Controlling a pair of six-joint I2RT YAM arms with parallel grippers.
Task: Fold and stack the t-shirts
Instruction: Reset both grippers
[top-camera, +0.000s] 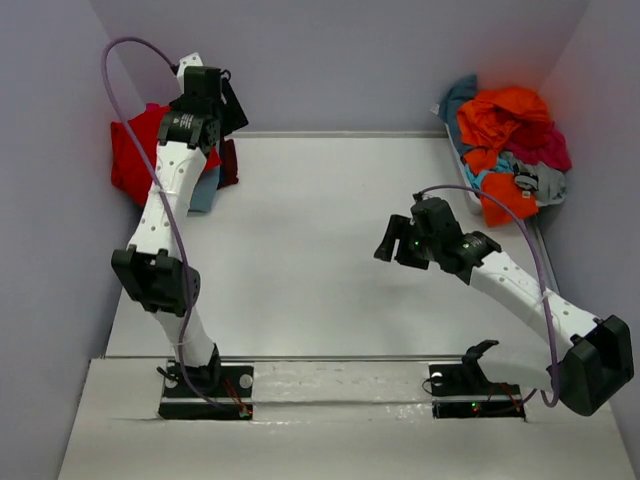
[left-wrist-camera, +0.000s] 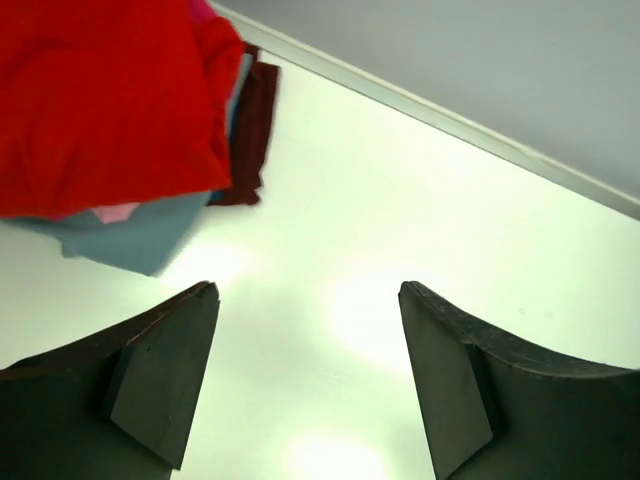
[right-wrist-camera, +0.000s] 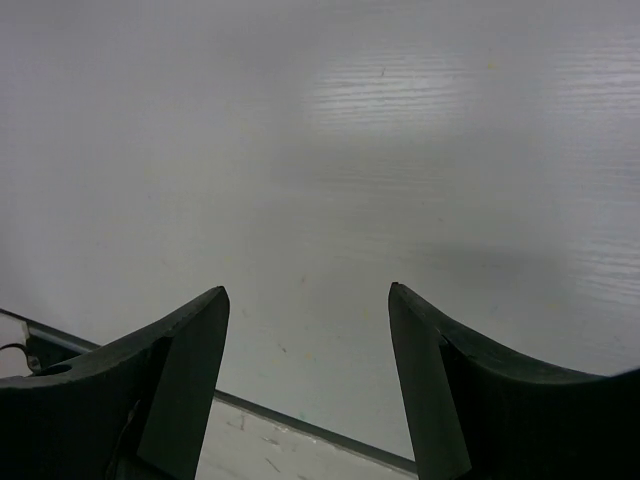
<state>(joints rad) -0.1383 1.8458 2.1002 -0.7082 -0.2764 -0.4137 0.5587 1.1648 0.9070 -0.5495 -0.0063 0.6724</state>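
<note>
arms (top-camera: 165, 200): white links, black joints | cables (top-camera: 104, 72): purple | pincers (left-wrist-camera: 307, 295): black

Two arms, two piles of t-shirts (left-wrist-camera: 100, 100), one table (top-camera: 330, 230)!
Left arm (top-camera: 165, 195), right arm (top-camera: 520, 285). The far-left stack (top-camera: 140, 165) shows at least four colours: red, pale pink, grey-blue, maroon. The far-right heap (top-camera: 510, 140) is too tangled to count.

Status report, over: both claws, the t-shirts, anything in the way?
Left claw open, empty, near red-topped stack, far left. Right claw open, empty, above table. Loose t-shirt pile at far right. No obstacle seen.
</note>
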